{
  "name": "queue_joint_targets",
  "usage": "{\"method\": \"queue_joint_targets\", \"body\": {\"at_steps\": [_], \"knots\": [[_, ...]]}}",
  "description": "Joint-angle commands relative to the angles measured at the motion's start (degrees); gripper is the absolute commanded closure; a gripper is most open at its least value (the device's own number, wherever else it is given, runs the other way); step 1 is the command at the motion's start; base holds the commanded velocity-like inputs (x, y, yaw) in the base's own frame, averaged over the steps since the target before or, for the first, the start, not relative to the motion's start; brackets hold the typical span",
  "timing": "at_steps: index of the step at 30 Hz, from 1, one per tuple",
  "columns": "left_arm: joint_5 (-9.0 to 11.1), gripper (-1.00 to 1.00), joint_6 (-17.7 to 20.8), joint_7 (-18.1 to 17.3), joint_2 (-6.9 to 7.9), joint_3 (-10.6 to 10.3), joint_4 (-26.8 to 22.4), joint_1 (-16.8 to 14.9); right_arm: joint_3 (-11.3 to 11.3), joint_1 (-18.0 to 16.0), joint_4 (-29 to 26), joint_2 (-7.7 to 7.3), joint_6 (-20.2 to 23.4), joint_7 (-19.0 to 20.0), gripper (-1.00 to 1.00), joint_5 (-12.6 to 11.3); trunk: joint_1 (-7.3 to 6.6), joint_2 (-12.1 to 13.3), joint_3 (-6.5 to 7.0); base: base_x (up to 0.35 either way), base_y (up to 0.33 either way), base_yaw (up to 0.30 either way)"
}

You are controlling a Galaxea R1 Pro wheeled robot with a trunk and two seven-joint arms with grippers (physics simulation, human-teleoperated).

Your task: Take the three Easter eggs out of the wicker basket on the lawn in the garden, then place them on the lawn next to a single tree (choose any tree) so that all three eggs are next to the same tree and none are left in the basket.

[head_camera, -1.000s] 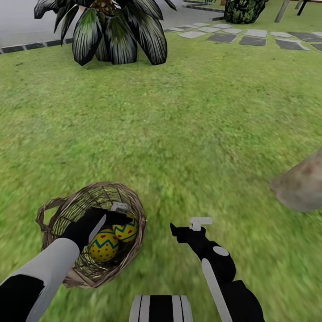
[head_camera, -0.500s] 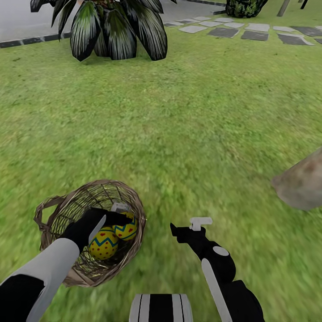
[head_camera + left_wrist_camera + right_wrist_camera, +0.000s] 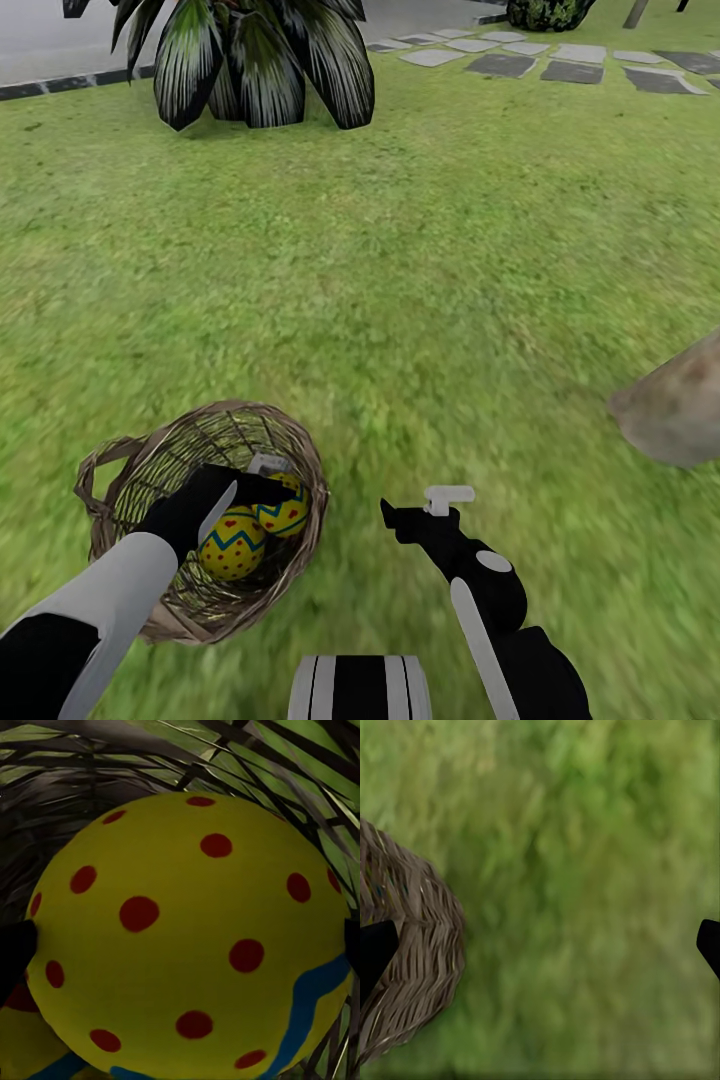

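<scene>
- While the left gripper [image 3: 262, 478] reaches down inside the wicker basket [image 3: 300, 462], its fingertips [image 3: 16, 952] stand spread at either side of one Easter egg [image 3: 187, 937]; whether they actually clamp it, I cannot tell.
- Two eggs [image 3: 232, 545] show in the basket, touching each other.
- Just beside the basket, on its tree side, the right gripper [image 3: 415, 508] hangs over the lawn [image 3: 420, 300], fingers wide apart and holding nothing.
- The tree trunk's base [image 3: 675, 415] sits well apart from the basket.
- A dark-fronded palm [image 3: 260, 60] and paving slabs [image 3: 560, 65] lie far beyond the basket.
</scene>
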Motion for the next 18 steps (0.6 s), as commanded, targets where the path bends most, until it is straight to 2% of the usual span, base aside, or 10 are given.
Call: {"method": "queue_joint_targets", "body": {"at_steps": [1, 11, 12, 18], "knots": [[0.75, -1.0, 0.37, 0.18, 0.05, -0.38, -0.02, -0.02, 0.06, -0.03, -0.07, 0.0, 0.22, -0.54, -1.0, -0.59, -0.01, -0.01, -0.04, 0.0, 0.0, 0.0], [0.75, -1.0, 0.42, 0.27, -0.01, -0.38, 0.09, 0.0, 0.06, -0.04, -0.07, 0.0, 0.22, -0.54, -1.0, -0.59, -0.01, -0.01, -0.04, 0.0, 0.0, 0.0], [0.75, 1.0, 0.42, 0.29, -0.01, -0.38, 0.11, -0.02, 0.06, -0.04, -0.07, 0.0, 0.22, -0.54, -1.0, -0.59, -0.01, -0.01, -0.04, 0.0, 0.0, 0.0], [0.75, 1.0, 0.5, 0.33, -0.01, -0.37, 0.13, -0.03, 0.06, -0.04, -0.07, 0.0, 0.22, -0.55, -1.0, -0.59, -0.01, -0.01, -0.04, 0.0, 0.0, 0.0]]}}
